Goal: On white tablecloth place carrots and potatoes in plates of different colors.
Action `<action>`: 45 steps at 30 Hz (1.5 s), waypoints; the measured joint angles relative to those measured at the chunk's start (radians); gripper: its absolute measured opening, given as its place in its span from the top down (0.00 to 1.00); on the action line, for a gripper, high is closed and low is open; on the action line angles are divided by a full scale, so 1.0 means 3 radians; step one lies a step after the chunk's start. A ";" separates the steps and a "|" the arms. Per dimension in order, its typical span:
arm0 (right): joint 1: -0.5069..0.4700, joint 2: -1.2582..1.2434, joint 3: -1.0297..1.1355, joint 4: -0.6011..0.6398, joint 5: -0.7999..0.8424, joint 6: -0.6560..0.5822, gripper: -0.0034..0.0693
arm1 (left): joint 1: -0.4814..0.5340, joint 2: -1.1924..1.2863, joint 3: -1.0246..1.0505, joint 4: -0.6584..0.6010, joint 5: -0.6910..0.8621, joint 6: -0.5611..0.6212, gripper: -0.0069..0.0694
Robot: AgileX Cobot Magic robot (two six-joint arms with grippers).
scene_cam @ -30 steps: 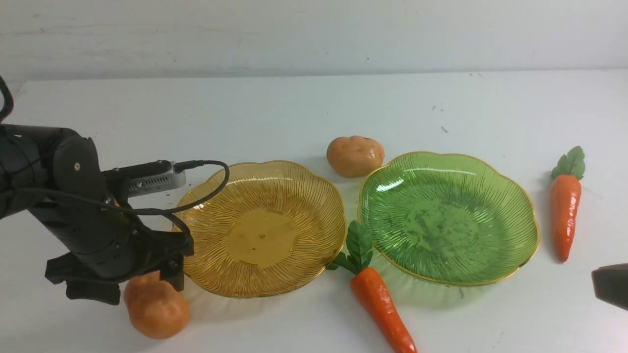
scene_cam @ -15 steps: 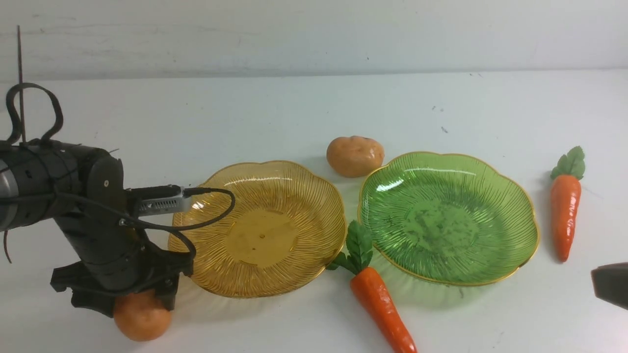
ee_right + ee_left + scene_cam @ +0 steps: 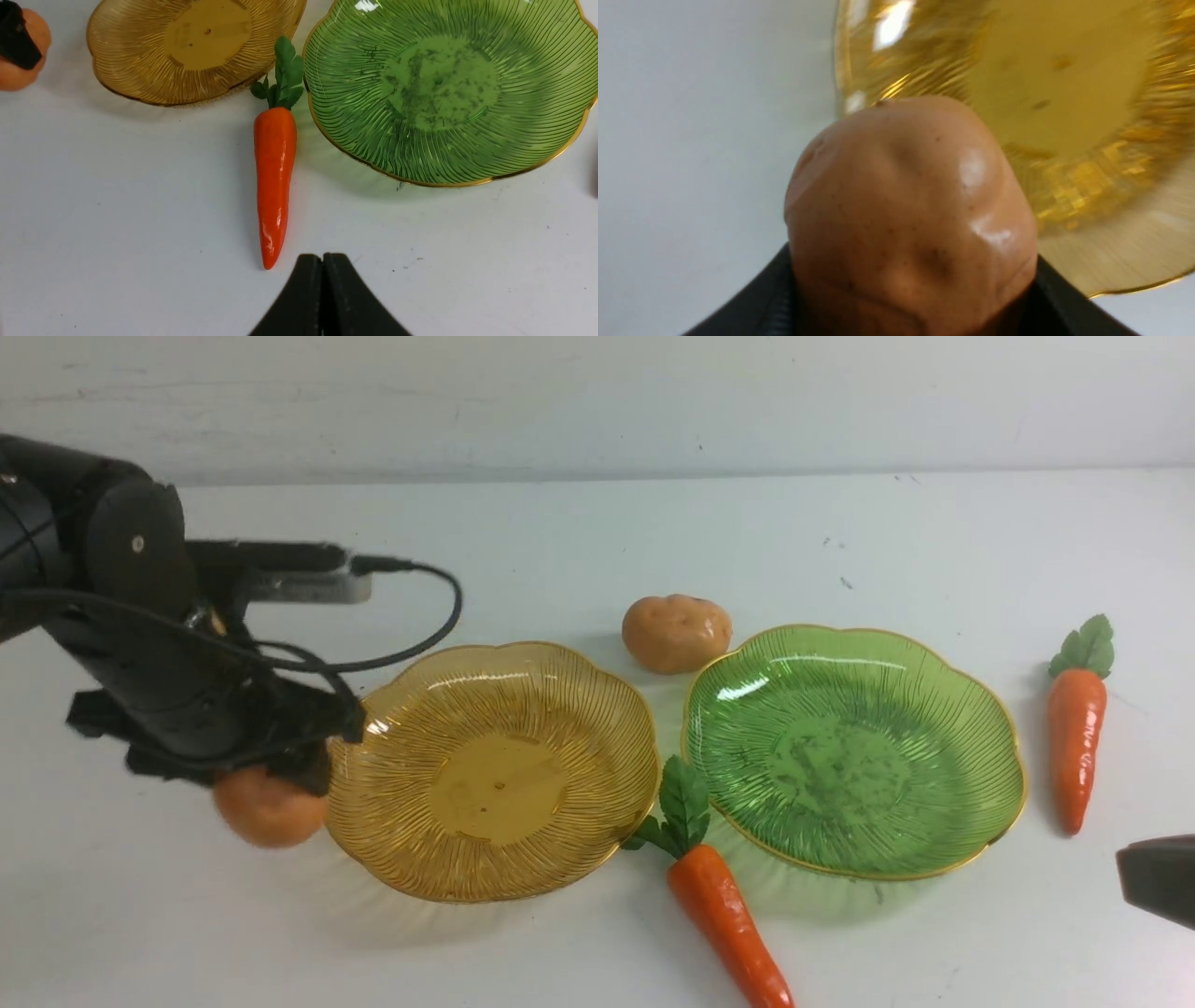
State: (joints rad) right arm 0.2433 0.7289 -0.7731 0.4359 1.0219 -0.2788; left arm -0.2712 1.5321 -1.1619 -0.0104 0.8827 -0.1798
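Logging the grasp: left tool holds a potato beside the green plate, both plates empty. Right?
No. The left tool holds the potato beside the amber plate, not the green plate, as the front view shows. Both plates are empty.

Quick headcount, nothing fancy: two plates, meaning one amber plate [image 3: 560, 709] and one green plate [image 3: 854, 751]. Two potatoes, the back potato [image 3: 676, 633] and the left potato [image 3: 268, 810]. Two carrots as well, the front carrot [image 3: 728, 924] and the right carrot [image 3: 1075, 747]. Three kinds, a pair of each.
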 joint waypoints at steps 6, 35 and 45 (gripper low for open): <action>0.0000 0.0141 -0.0003 0.0474 -0.0202 -0.0471 0.97 | -0.0328 0.0205 -0.0018 -0.0255 -0.0721 0.0492 0.36; 0.1391 0.2810 -0.0203 -0.0607 -0.1338 0.0481 0.45 | -0.0403 0.0770 -0.0852 -0.0140 0.0326 0.0512 0.44; 0.1400 0.3513 -0.0528 -0.0634 -0.1391 0.0527 0.37 | -0.0403 0.0241 -0.0982 0.0076 0.0750 0.0518 0.91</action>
State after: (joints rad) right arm 0.6631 1.7828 -0.9316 0.2456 0.6047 -0.1208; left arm -0.3920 1.6044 -1.4565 0.0125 1.1077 -0.0243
